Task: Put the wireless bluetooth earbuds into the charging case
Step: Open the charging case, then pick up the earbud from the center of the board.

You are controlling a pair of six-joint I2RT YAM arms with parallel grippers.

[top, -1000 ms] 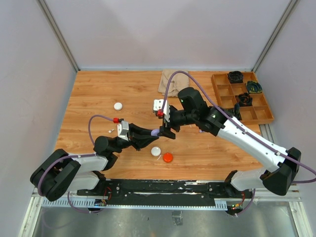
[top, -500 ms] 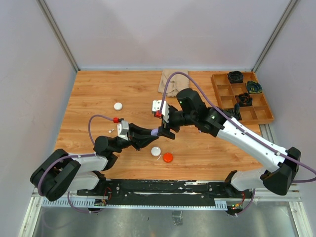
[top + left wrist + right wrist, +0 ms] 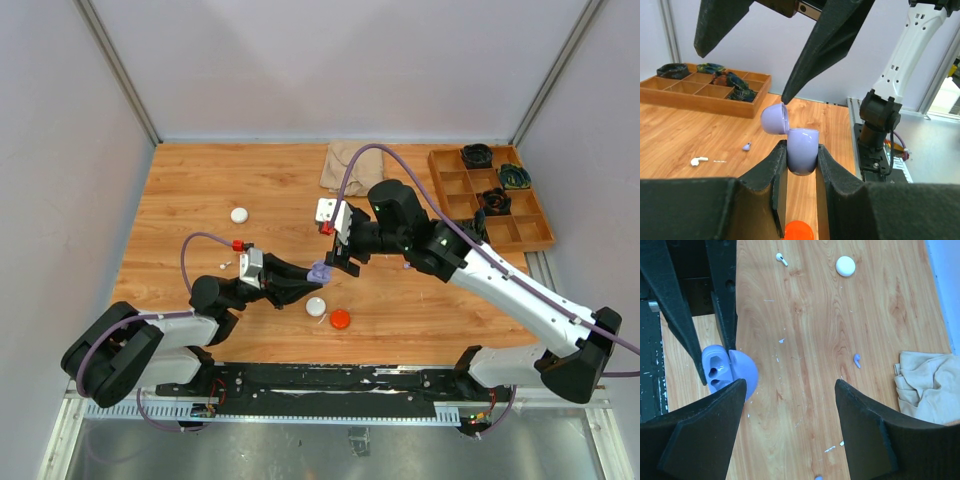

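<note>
Now that right gripper [image 3: 790, 385] has drawn back off it, jaws wide, empty, lilac charging case [image 3: 720, 371] shows lid flipped up, clamped in closed left gripper [image 3: 800, 155]; sockets bare; purple earbud [image 3: 857, 359] on table [image 3: 805, 315], case's 3 o'clock in right wrist view, likely next pick

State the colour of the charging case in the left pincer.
Pale lilac; the charging case shows best in the left wrist view.
</note>
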